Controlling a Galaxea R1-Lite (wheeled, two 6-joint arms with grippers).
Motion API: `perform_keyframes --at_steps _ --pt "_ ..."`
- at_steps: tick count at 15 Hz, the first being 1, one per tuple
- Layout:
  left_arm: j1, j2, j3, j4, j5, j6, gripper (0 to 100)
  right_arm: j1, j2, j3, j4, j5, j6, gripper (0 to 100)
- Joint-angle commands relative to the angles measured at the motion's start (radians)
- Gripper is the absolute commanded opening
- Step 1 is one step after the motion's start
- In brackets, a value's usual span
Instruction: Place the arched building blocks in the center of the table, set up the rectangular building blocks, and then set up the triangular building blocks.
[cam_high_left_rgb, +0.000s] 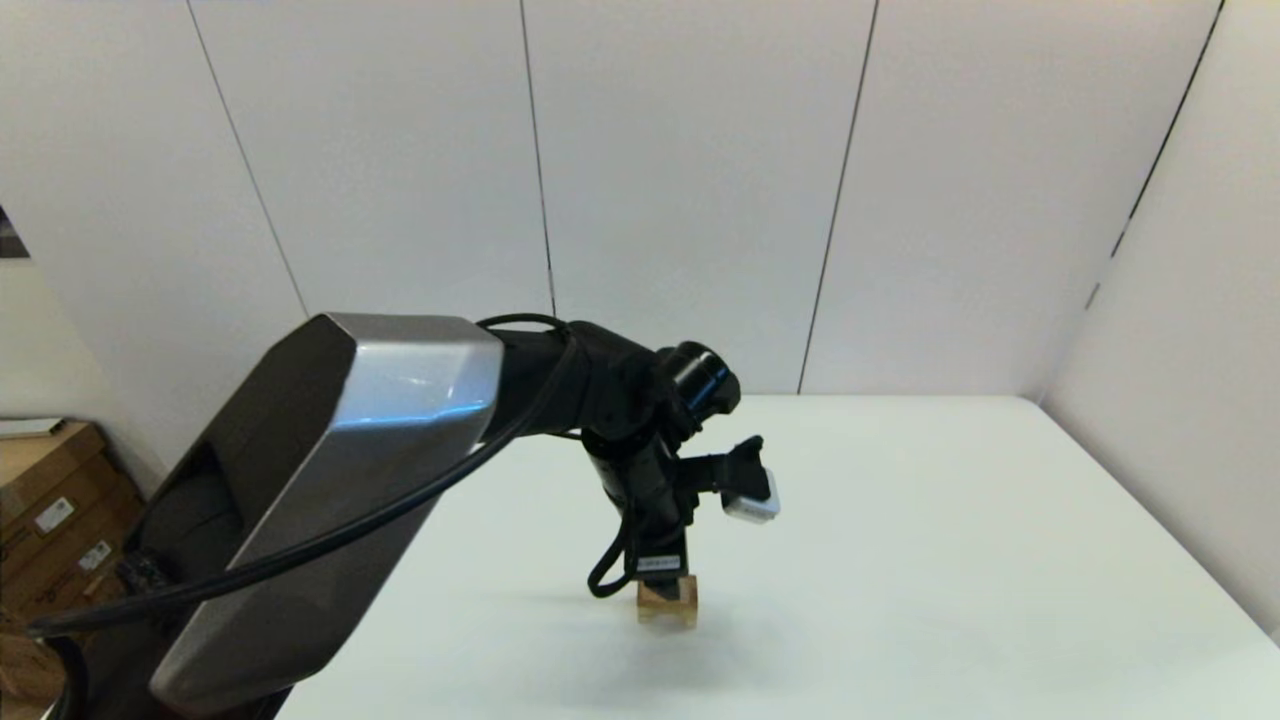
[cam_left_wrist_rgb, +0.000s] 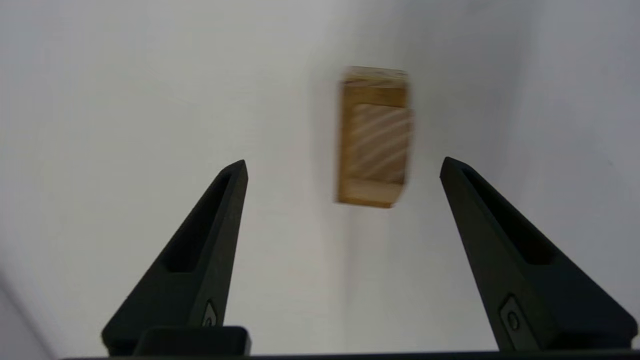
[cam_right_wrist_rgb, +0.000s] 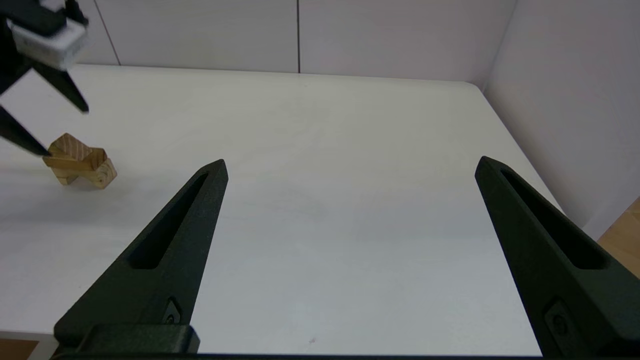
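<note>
Above arched block (cam_left_wrist_rgb: 374, 137), spread left tool (cam_left_wrist_rgb: 343, 167)

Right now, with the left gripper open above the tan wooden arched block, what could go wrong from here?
1. The tan wooden arched block lies between the open left gripper fingers but off to one side; a descent might nudge or topple it.
2. In the right wrist view one finger tip sits right at the block, so withdrawing may drag it across the white table.
3. The right gripper hangs open, idle.
</note>
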Motion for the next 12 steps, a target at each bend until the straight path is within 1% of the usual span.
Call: perform_keyframes --at_steps 1,3,5,10,12 --pt "0.103 -0.216 0.006 -0.101 0.185 -0.126 100 0.000 0.000 0.002 0.000 0.001 0.000 100" --pt "0.181 -0.348 0.017 -0.095 0.207 -0.217 100 0.000 0.000 0.002 0.000 0.001 0.000 100" --pt "0.276 -0.538 0.107 -0.087 0.225 -0.284 100 0.000 0.000 0.002 0.000 0.001 0.000 100" --pt "0.518 -1.032 0.449 -0.084 0.226 -0.347 100 0.000 0.000 0.002 0.000 0.001 0.000 100" --pt "0.636 -1.252 0.577 -0.092 0.226 -0.355 100 0.000 0.000 0.002 0.000 0.001 0.000 100"
